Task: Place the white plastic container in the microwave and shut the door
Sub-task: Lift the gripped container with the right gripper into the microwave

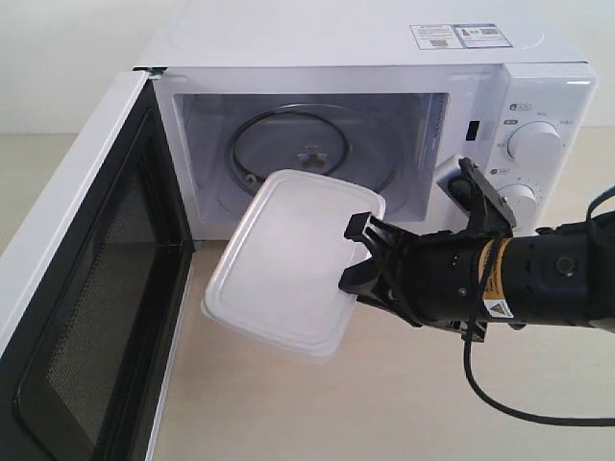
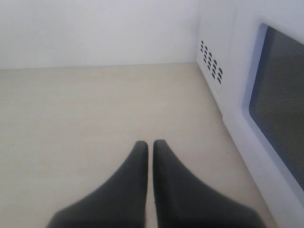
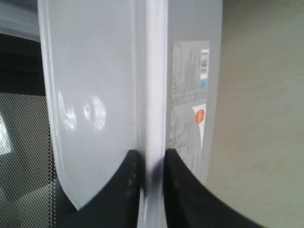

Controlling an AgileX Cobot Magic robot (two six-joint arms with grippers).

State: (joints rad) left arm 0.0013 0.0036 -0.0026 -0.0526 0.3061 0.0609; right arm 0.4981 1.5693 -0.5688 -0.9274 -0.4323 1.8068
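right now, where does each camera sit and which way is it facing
Exterior: in front of the microwave, raised, facing its open cavity; shows the right arm and right gripper holding the white plastic container.
Left wrist: behind the shut left gripper, facing the table, the door's outer face beside it.
Right wrist: behind that gripper's fingers, facing along them, clamped on the container's edge.
Shared: exterior and right wrist show the container; exterior and left wrist, the door.

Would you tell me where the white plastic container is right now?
In the exterior view, the white plastic container is held tilted by the right gripper, in front of the open microwave, right of its swung-open door.
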